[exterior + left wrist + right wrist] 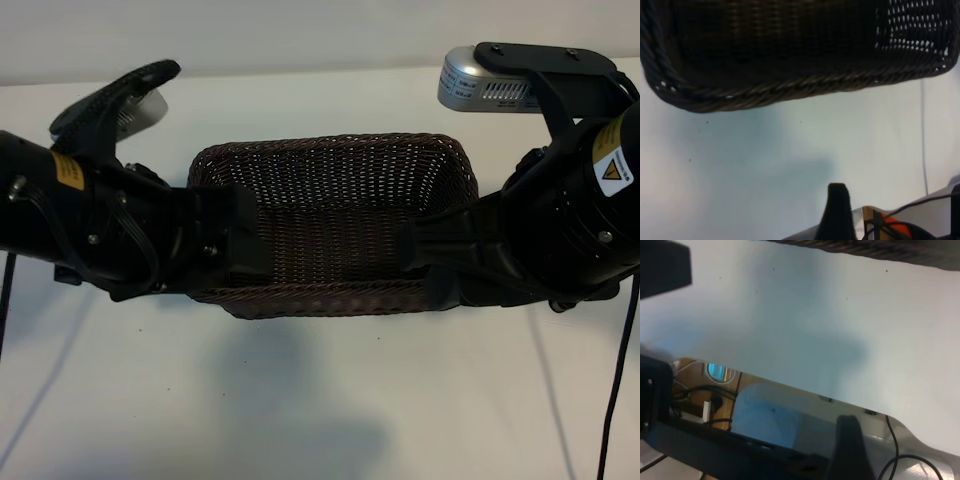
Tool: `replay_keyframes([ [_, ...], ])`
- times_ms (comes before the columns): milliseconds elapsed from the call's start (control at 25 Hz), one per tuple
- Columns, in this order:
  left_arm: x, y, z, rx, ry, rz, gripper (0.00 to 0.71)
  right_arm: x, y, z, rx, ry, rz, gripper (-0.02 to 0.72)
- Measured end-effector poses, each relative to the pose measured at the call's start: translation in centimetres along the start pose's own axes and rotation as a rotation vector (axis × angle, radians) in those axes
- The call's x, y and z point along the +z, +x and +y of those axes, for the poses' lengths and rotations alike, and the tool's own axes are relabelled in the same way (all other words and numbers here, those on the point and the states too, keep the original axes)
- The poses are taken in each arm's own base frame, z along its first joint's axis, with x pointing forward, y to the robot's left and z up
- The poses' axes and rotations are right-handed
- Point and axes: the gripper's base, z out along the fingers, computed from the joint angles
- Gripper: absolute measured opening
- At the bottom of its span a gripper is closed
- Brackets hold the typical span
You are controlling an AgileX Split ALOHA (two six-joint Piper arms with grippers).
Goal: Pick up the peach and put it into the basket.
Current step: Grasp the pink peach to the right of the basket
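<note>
No peach in any view — whereabouts cannot be told. Basket [335,215] at centre frame, seemingly empty. Left gripper [235,235] at its left edge, right gripper [425,250] at its right — both spread, pinching nothing. Probably light, roundish, soft-skinned, easily bruised; best taken across the middle with gentle pressure, never squeezed hard.

We are seeing a yellow warning sticker [67,172] on the left arm [60,215] and a white triangle warning label [612,170] on the right arm [580,210]; we are finding their print too small to read.
</note>
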Motion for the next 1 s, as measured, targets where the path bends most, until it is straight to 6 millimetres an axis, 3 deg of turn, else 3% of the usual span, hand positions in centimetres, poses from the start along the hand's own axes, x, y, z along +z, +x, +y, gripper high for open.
replay_keyframes([
  [400, -2.5, 0.8, -0.7, 0.020, 0.076, -0.053, 0.564, 0.0, 0.0, 0.0, 0.001, 0.000, 0.000, 0.507],
  [1000, -2.5, 0.9, -0.3, 0.029, 0.034, -0.046, 0.564, 0.0, 0.0, 0.0, 0.001, 0.000, 0.000, 0.507],
])
